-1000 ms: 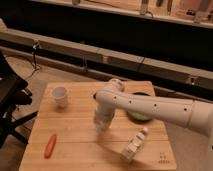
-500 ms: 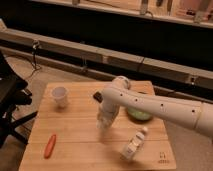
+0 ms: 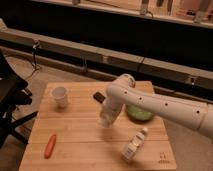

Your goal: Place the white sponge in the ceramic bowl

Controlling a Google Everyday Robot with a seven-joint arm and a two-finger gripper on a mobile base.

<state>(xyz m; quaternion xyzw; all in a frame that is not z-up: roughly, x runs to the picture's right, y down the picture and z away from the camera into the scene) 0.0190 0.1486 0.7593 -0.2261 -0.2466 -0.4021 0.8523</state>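
My gripper (image 3: 105, 119) hangs from the white arm (image 3: 150, 102) over the middle of the wooden table (image 3: 75, 135), just left of the ceramic bowl. The bowl (image 3: 141, 115) shows its green inside and is partly hidden behind the arm. A pale blur at the gripper's tip may be the white sponge, but I cannot tell it apart from the gripper. No sponge lies loose on the table.
A small white cup (image 3: 60, 96) stands at the table's back left. An orange carrot-like thing (image 3: 50, 145) lies at the front left. A pale labelled bottle (image 3: 134, 145) lies at the front right. A small dark object (image 3: 98, 96) lies behind the gripper. A black chair (image 3: 10, 100) stands to the left.
The arm has shifted slightly to the right and up, bringing the gripper a little closer to the bowl. Nothing on the table has moved.
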